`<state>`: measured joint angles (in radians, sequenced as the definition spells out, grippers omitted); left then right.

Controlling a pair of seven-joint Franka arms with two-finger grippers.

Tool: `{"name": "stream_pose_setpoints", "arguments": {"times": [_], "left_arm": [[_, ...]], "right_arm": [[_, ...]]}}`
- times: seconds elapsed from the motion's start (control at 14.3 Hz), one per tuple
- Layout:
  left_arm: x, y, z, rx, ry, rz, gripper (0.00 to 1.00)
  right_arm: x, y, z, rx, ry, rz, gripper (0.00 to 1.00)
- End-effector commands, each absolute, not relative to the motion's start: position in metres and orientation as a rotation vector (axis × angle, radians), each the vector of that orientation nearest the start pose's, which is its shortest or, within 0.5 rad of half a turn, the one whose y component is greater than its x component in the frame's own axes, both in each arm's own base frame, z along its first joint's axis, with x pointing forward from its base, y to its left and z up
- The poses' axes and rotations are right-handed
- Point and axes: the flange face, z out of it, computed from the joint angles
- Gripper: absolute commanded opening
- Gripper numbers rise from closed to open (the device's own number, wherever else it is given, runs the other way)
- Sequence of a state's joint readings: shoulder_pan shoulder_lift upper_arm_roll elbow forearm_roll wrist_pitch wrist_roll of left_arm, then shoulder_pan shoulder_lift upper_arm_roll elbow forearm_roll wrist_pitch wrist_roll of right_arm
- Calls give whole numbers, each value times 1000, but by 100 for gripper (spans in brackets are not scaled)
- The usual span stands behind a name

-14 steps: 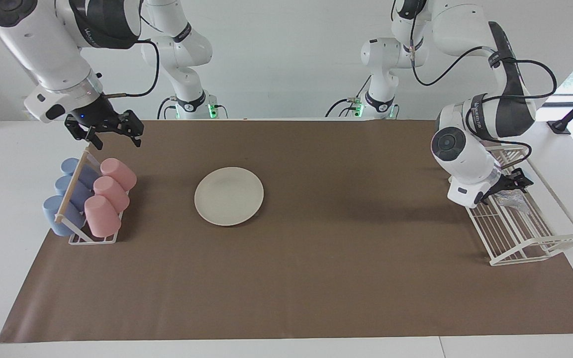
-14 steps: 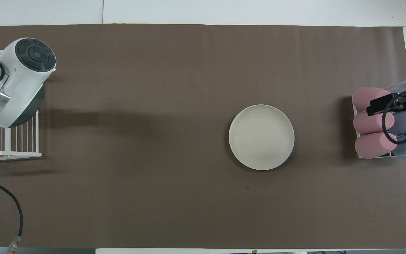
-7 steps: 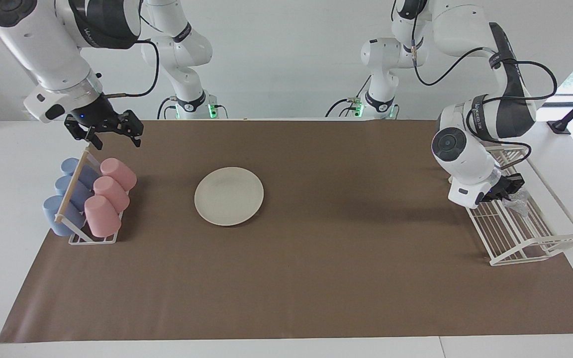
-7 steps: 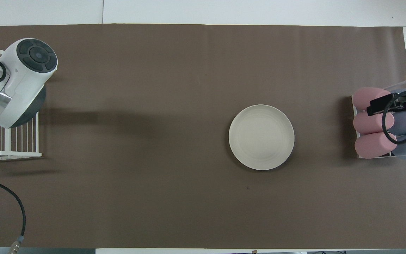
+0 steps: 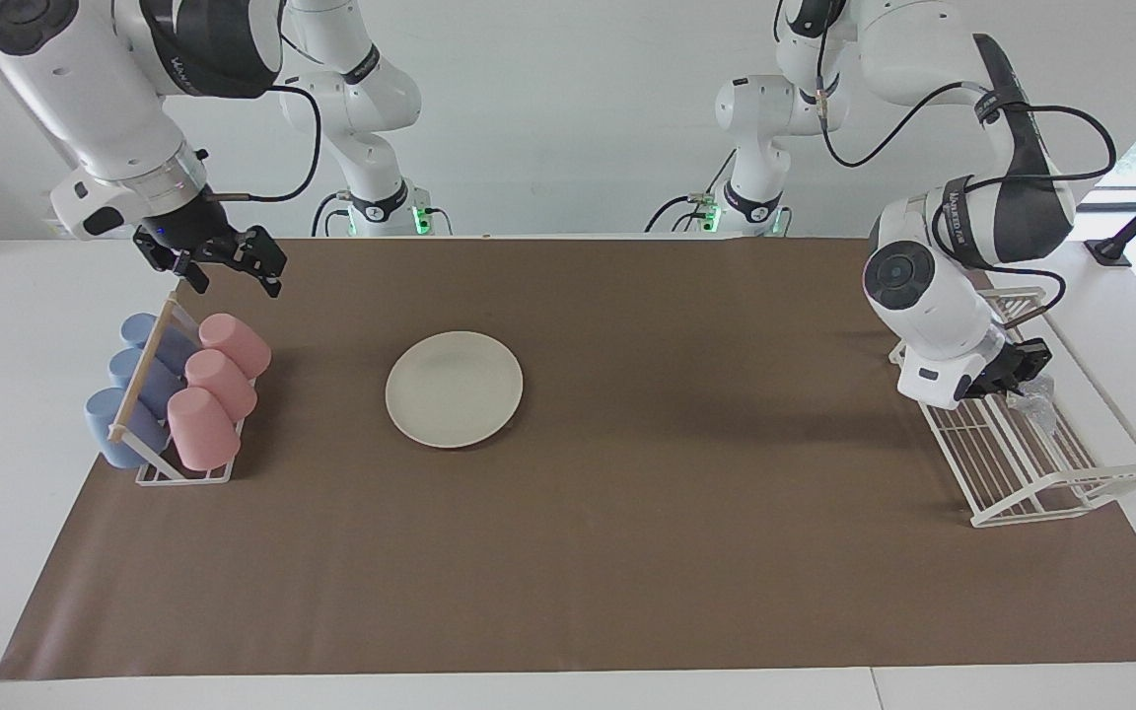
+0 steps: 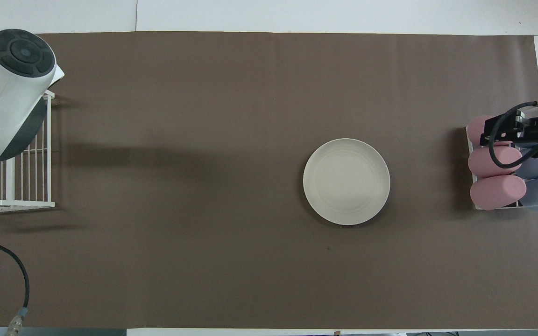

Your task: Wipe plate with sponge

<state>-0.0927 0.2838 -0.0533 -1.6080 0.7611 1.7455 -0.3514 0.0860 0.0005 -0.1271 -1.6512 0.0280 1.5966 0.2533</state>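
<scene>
The cream-white plate (image 5: 454, 389) (image 6: 346, 181) lies flat on the brown mat, toward the right arm's end of the table. My left gripper (image 5: 1022, 387) is low over the white wire rack (image 5: 1031, 463), shut on the silvery, wrinkly sponge (image 5: 1038, 412), which hangs from its tips just above the rack's bars. In the overhead view the left arm's wrist hides both this gripper and the sponge. Well apart from the plate, my right gripper (image 5: 235, 281) (image 6: 526, 140) waits open and empty, up in the air over the cup rack's end.
A rack of pink and blue cups (image 5: 178, 394) (image 6: 498, 175) stands at the right arm's end of the table. The wire rack (image 6: 12, 186) stands at the left arm's end. A brown mat (image 5: 676, 513) covers the table between them.
The left gripper has closed on the sponge in the wire rack and lifted a little with it. The right gripper has shifted only slightly above the cups.
</scene>
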Motion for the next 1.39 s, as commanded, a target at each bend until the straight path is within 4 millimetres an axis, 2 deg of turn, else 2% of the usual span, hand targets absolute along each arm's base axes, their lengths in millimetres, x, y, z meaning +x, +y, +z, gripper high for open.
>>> {"name": "stream_pose_setpoints", "arguments": {"times": [0.0,0.07,0.21,0.35,0.42,0.56,0.77,0.84,0.91,1.12,1.32], "left_arm": [[634,-42,516,-2568,-137,16,0],[631,-53,523,-2653,-166,45,0],[625,-68,538,-2859,-241,121,0],[621,-77,547,-3066,-312,211,0],[619,-69,555,-3182,-381,245,0],[617,-69,563,-3383,-468,330,0],[596,-86,550,-3627,-572,512,0],[586,-85,542,-3715,-646,536,0],[572,-93,527,-3803,-707,561,0],[527,-118,494,-4046,-924,571,0],[496,-150,465,-4222,-1091,581,0]], "right_arm": [[547,-20,588,-3051,579,85,100],[546,-19,589,-3046,595,91,100],[546,-15,592,-2973,862,94,100],[546,4,594,-2908,1072,97,100],[547,18,596,-2869,1167,81,100],[548,41,598,-2786,1352,64,100],[545,61,597,-2690,1548,77,100],[545,67,598,-2665,1589,75,100],[545,83,601,-2646,1589,59,100],[539,161,604,-2548,1676,32,100],[538,219,611,-2550,1723,44,100]]}}
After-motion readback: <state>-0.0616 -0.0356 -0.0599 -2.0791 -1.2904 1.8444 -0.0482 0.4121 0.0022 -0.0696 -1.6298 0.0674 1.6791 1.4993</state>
